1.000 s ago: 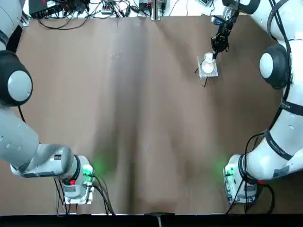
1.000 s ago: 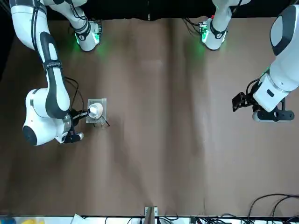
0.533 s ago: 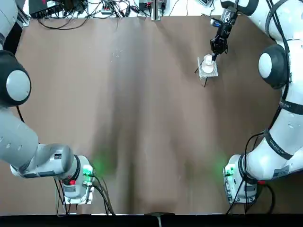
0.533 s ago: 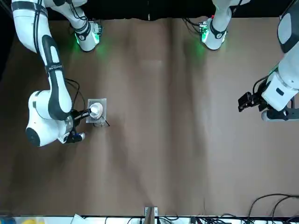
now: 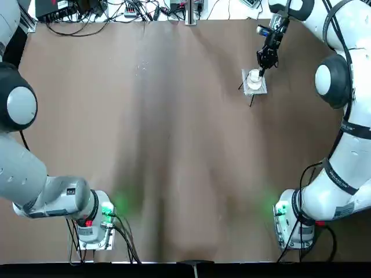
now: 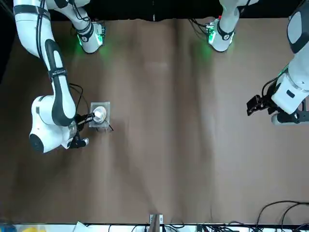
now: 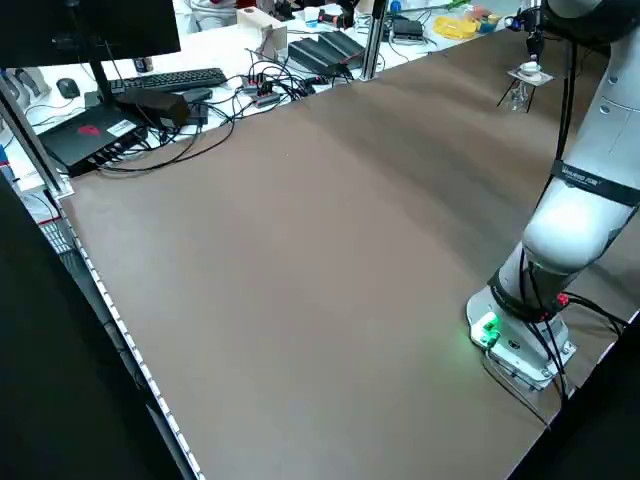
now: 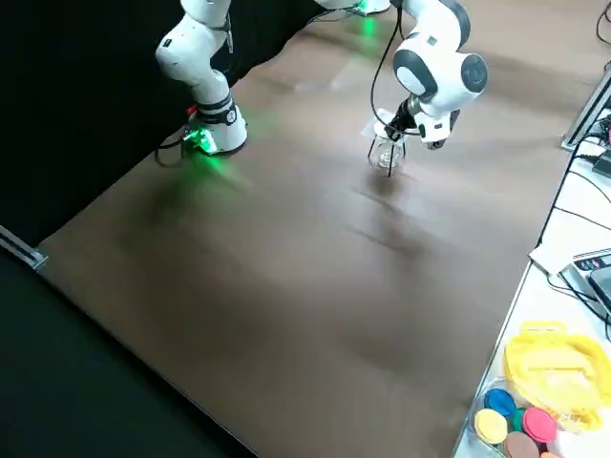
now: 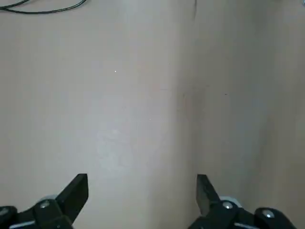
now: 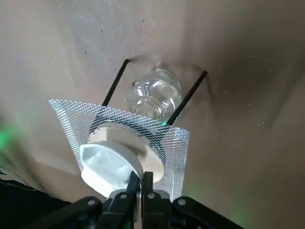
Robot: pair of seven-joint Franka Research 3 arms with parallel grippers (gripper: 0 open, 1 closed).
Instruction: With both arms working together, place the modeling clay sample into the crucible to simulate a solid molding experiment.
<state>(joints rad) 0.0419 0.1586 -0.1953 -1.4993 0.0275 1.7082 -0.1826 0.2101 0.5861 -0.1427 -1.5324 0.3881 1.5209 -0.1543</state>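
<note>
My right gripper [image 10: 140,177] was nearly together by the cup [image 10: 108,167]; my left one [image 9: 143,179] hung apart.

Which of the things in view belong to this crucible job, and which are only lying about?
For the job:
- white crucible
- gauze pad on black-legged stand

Lying about:
- keyboard
- yellow tray
- lidded pots

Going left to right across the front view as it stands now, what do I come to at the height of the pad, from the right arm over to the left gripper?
Right arm → right gripper → white crucible on the square pad → bare brown tabletop → left gripper
</note>
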